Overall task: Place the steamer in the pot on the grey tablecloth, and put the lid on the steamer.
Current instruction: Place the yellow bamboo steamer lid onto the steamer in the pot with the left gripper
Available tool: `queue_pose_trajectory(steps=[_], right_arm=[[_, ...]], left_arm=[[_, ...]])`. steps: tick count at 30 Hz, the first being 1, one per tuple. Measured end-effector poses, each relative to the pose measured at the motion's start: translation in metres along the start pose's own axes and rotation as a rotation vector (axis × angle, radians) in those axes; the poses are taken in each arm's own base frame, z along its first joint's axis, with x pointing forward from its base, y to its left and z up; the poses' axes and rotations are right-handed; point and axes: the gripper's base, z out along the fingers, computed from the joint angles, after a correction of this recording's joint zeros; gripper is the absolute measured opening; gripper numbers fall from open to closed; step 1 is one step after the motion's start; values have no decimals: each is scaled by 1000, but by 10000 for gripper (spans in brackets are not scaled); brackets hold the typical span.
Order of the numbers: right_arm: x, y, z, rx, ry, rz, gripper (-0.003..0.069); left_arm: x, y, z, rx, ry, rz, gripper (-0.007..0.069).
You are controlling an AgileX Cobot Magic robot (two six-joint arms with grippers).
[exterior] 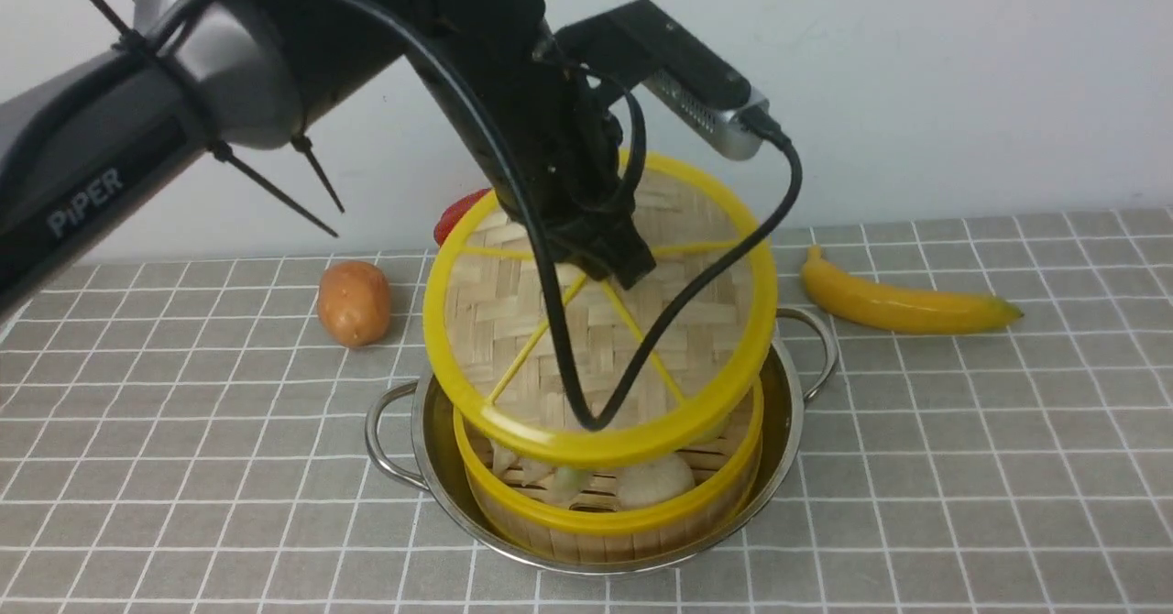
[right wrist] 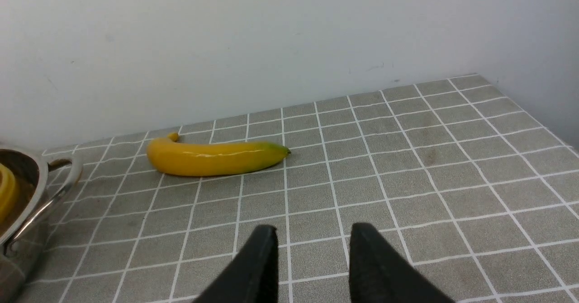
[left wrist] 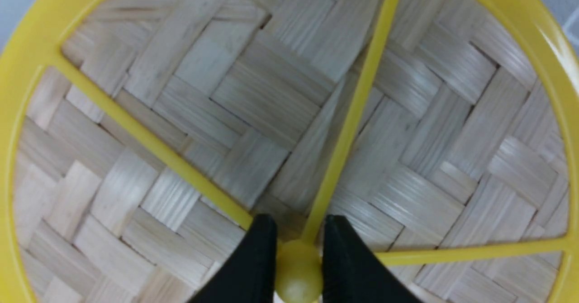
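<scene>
One banana (exterior: 907,304), one steamer (exterior: 614,527), one lid (exterior: 696,321)

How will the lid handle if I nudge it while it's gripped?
The lid looks stiff, with its thick rim and spokes. It may swivel or tip, since the left gripper pinches only its small central knob.

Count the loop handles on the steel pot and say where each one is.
2. One is on the left side of the pot, its handle over the cloth; the other is on the right, nearer the banana.
</scene>
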Motion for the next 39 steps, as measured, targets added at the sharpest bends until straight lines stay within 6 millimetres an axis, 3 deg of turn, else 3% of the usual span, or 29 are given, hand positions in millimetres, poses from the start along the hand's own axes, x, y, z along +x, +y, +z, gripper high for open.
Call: queue_pose_trajectory(steps=[5, 15, 39], right_arm=[[0, 0, 0, 0, 0, 0, 243], [0, 0, 0, 0, 0, 0, 243], [0, 0, 0, 0, 0, 0, 243]], left_arm=[[2, 3, 10, -17, 37, 8, 117], [2, 4, 55, 34, 121, 42, 117], [0, 0, 63, 100, 100, 264, 117]])
